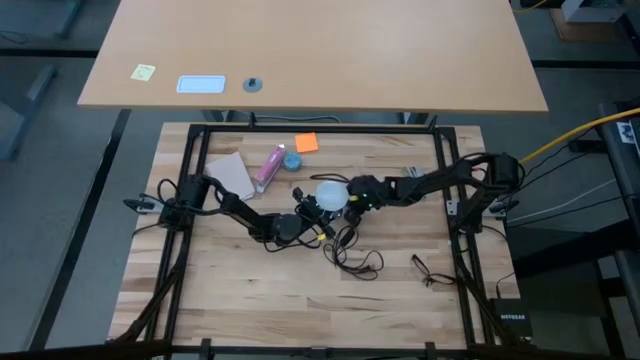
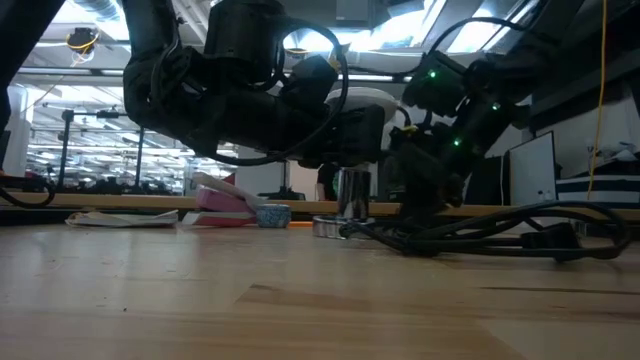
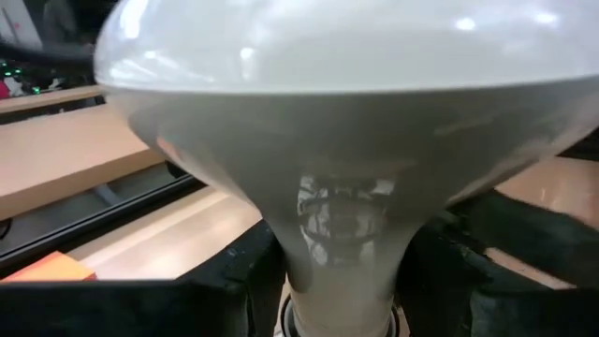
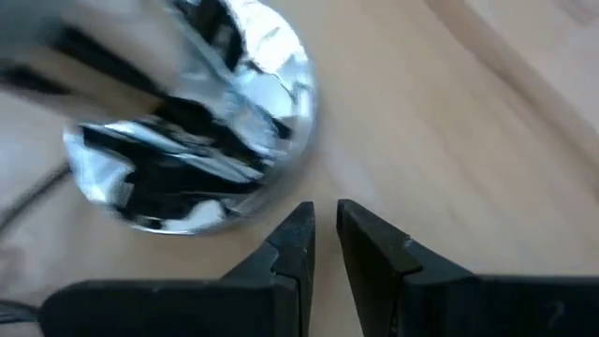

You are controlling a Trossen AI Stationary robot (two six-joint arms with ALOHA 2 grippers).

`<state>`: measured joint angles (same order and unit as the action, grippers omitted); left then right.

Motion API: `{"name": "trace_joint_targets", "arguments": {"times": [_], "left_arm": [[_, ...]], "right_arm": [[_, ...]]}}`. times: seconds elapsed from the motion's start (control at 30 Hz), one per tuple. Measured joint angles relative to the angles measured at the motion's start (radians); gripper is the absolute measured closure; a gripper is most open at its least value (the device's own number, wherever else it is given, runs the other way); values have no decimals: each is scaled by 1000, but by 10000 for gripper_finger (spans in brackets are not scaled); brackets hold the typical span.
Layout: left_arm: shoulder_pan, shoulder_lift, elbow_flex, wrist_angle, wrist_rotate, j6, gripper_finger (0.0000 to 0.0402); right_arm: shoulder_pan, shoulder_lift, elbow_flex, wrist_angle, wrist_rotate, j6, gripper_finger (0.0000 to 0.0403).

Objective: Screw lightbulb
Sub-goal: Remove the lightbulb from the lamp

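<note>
The frosted white lightbulb (image 1: 332, 193) stands upright, globe up, on the lamp's silver stem (image 2: 350, 195) above the round silver base (image 4: 187, 140), mid-table. It fills the left wrist view (image 3: 337, 112). My left gripper (image 1: 312, 212) comes from the table's left and is part open around the bulb. My right gripper (image 4: 323, 213) comes from the right, just beside the silver base. Its fingers are almost together with nothing between them. My left gripper has the bulb's narrow neck (image 3: 342, 271) between its two fingers (image 3: 245, 276), just above the socket. The fingers come level from the table's left, one on each side of the neck. The bulb stands upright on the lamp stem. My right gripper's fingertips (image 4: 301, 220) are close to the base's rim (image 4: 271, 197); I cannot tell whether they touch it.
The lamp's black cord (image 1: 355, 255) loops on the table nearer than the base. A pink object (image 1: 268, 168), a small blue round object (image 1: 291, 160), an orange note (image 1: 306, 143) and a paper (image 1: 232, 172) lie at the far left. A small wire (image 1: 430, 270) lies near right.
</note>
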<state>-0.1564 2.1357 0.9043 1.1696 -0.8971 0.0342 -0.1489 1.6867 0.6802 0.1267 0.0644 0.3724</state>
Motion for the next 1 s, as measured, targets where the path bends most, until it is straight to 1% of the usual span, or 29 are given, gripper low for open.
{"name": "trace_joint_targets", "arguments": {"times": [0.1, 0.2, 0.33, 0.47, 0.57, 0.73, 1.0], "left_arm": [[-1, 0, 0, 0, -5, -4, 241], [-1, 0, 0, 0, -8, -4, 241], [-6, 0, 0, 0, -6, -9, 241], [-14, 0, 0, 0, -7, -10, 241], [-15, 0, 0, 0, -6, -11, 241], [-14, 0, 0, 6, -5, -12, 241], [-13, 0, -2, 43, -4, -8, 241]], "right_arm": [[23, 0, -4, 37, 8, 19, 343], [34, 0, -5, 49, 59, 19, 343], [-3, 0, -5, 57, 118, 19, 343], [-63, 0, -5, 89, 112, 5, 343], [-90, 0, -4, 127, 66, -10, 343], [-71, 0, -4, 125, 46, -10, 343], [-19, 0, -4, 123, 77, 0, 343]]}}
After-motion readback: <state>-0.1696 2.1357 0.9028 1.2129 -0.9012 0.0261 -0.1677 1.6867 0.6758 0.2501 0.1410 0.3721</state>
